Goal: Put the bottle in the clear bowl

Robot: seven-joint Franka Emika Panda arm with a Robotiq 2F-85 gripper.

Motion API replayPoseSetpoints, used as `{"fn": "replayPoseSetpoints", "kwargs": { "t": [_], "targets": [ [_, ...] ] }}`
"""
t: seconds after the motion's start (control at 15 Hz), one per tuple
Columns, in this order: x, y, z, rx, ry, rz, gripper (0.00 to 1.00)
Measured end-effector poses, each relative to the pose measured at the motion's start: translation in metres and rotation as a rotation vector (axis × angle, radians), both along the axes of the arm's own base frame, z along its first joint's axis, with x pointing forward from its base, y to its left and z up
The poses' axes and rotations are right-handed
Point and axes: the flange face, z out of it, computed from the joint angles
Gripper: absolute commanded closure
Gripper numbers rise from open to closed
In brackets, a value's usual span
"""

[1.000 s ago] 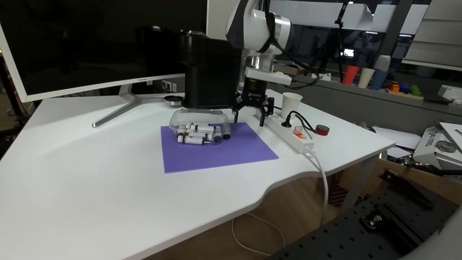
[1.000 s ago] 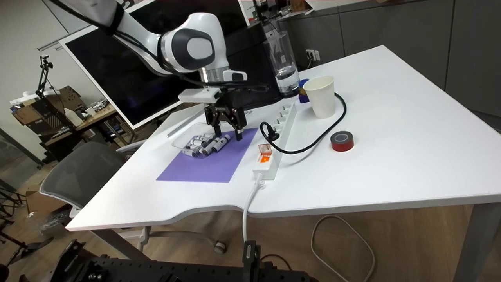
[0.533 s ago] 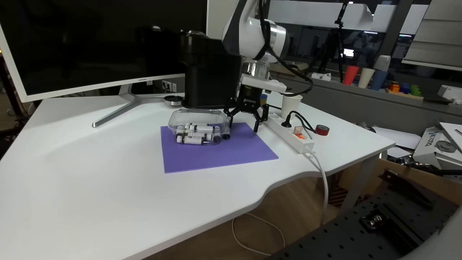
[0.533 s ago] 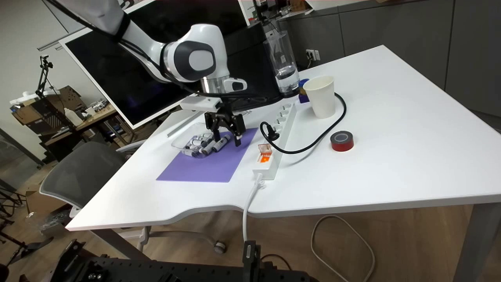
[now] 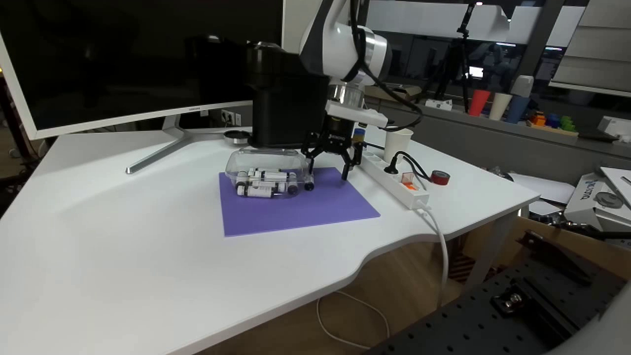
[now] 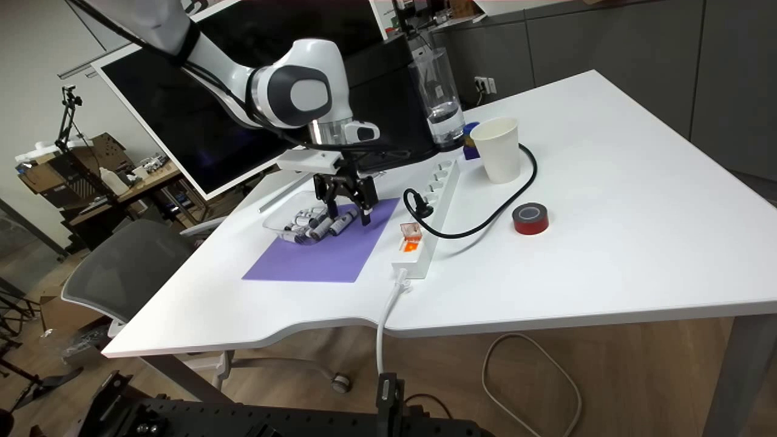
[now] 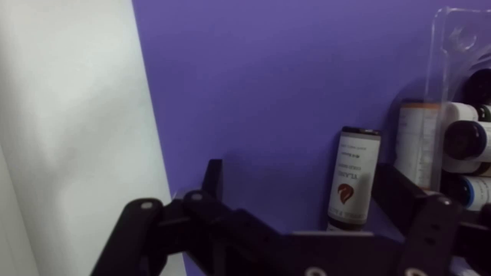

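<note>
Gripper (image 5: pixel 328 173): one, its two fingers (image 7: pixel 215 178) spread wide and pointing down, with hold of nothing
Bottle (image 7: pixel 353 180): one between the fingers, lying on the purple mat (image 7: pixel 249 84) outside the clear bowl (image 5: pixel 268 160), just beside the finger on the bowl side; contact cannot be told
Second bottle (image 7: pixel 412 138): one, past that finger at the bowl's rim; whether inside it or beside it cannot be told
Bowl: one, toward a corner of the mat
Bottles inside (image 5: pixel 259 191): several, piled, overlapping too much to count
Arm (image 6: pixel 297 85): one, bent over the mat, its last section hanging almost straight down
Mat edge: close to the outer finger; from the bottle, purple surface stretches toward the front of the white table (image 5: pixel 148 246)
Power strip (image 5: pixel 389 182): one, near the mat, apart
White cup (image 6: pixel 501 158): one, upright beside the strip
Tape roll (image 6: pixel 530 220): one, red, well apart from the gripper
Table edge: curves inward at the front
Monitor (image 5: pixel 138 59): one, at the back of the table
</note>
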Motion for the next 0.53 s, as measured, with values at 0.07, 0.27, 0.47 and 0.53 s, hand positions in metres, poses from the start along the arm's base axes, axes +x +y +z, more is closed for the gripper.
{"fn": "replayPoseSetpoints", "kwargs": {
  "t": [0.07,0.27,0.47,0.53],
  "targets": [
    [0.001,0.001,0.0,0.002,-0.001,0.005,0.0],
    [0.006,0.002,-0.002,0.008,0.001,0.023,0.0],
    [0.012,0.012,-0.01,0.017,0.006,0.042,0.0],
    [0.014,0.017,-0.013,0.021,0.008,0.049,0.0]
  ]
}}
